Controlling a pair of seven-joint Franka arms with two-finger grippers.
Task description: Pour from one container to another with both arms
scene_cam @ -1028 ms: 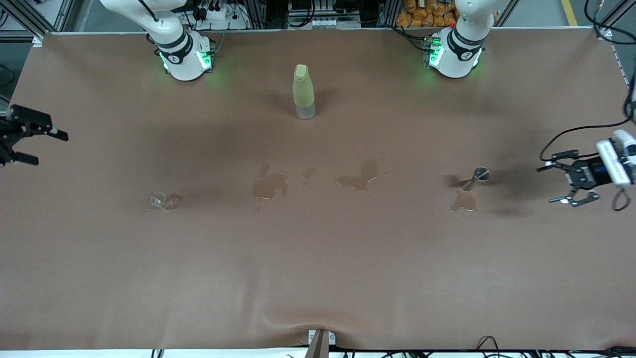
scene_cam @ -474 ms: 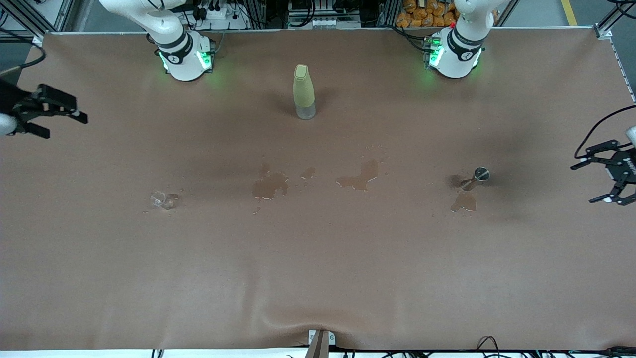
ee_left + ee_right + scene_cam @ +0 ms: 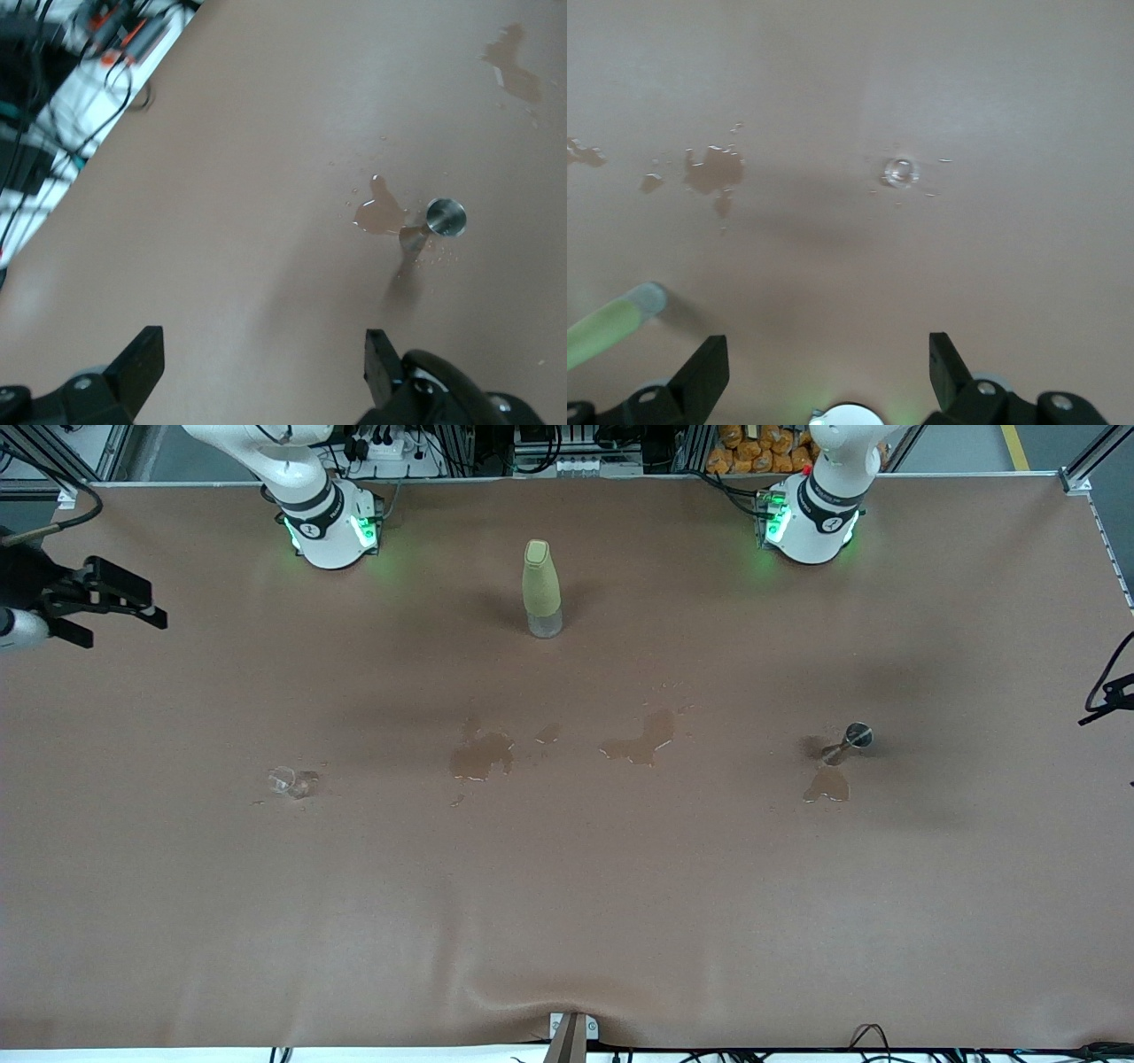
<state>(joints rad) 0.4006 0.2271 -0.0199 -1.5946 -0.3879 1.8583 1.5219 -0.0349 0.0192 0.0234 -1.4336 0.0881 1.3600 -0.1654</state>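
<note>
- Brown table (image 3: 567, 886) fills the frame, wet patches (image 3: 483, 755) across its middle.
- Yellow-green bottle (image 3: 540, 588) stands upright, upper centre.
- Right gripper (image 3: 104, 602) hangs at the upper left edge, jaws spread wide, empty.
- Left gripper (image 3: 264, 363) barely shows at the frame's right edge; its wrist view has the fingers wide apart, holding nothing.
- Glass cup (image 3: 283, 781) sits centre-left.
- Silver metal cup (image 3: 856, 736) sits centre-right, beside a puddle (image 3: 827, 784).
</note>
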